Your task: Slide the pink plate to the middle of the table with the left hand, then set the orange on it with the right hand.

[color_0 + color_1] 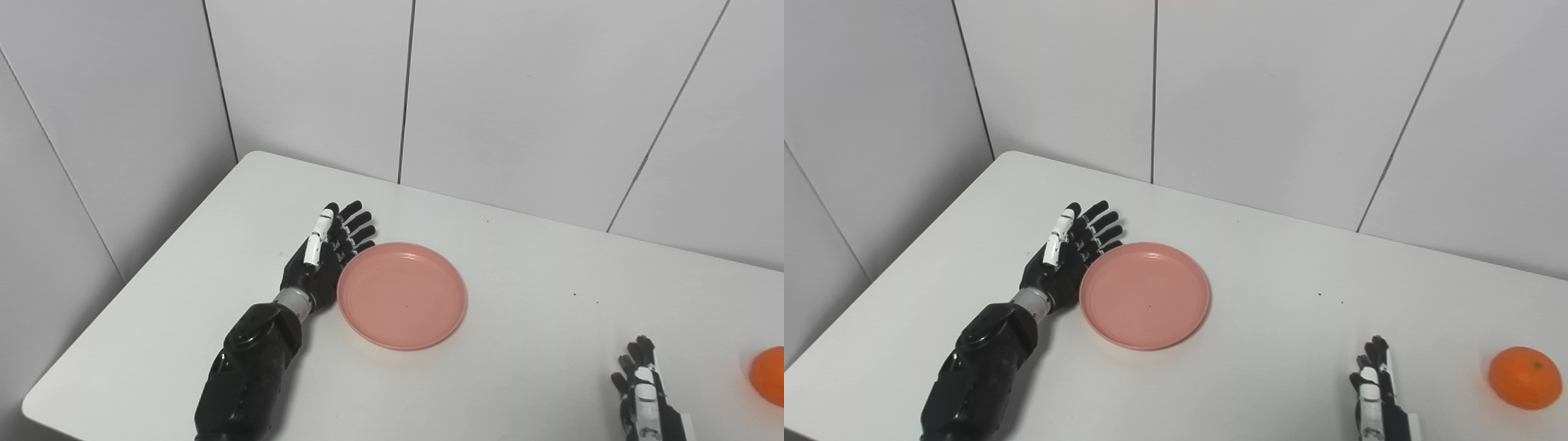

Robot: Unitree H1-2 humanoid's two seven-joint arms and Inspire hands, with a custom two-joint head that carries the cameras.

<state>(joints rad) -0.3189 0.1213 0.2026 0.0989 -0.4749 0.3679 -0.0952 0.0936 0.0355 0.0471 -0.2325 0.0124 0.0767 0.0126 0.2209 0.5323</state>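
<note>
The left hand [321, 257] is standing edge-on against the left rim of the pink plate [402, 295], its fingers [355, 226] stretched out and fanned apart, gripping nothing. The plate is lying flat on the white table [539, 343], left of centre. Since the hand is only pressing sideways on the rim, the plate could be spinning or skating off at an angle if the push is landing off its middle, or riding up over the low lip if the hand is sitting too high.

The right hand [1377, 392] is resting low at the near edge, fingers extended and holding nothing, near the orange [1525, 377] but apart from it. The orange is sitting far to the right, close to the near edge; being round, a clumsy touch could be sending it rolling off the table.
</note>
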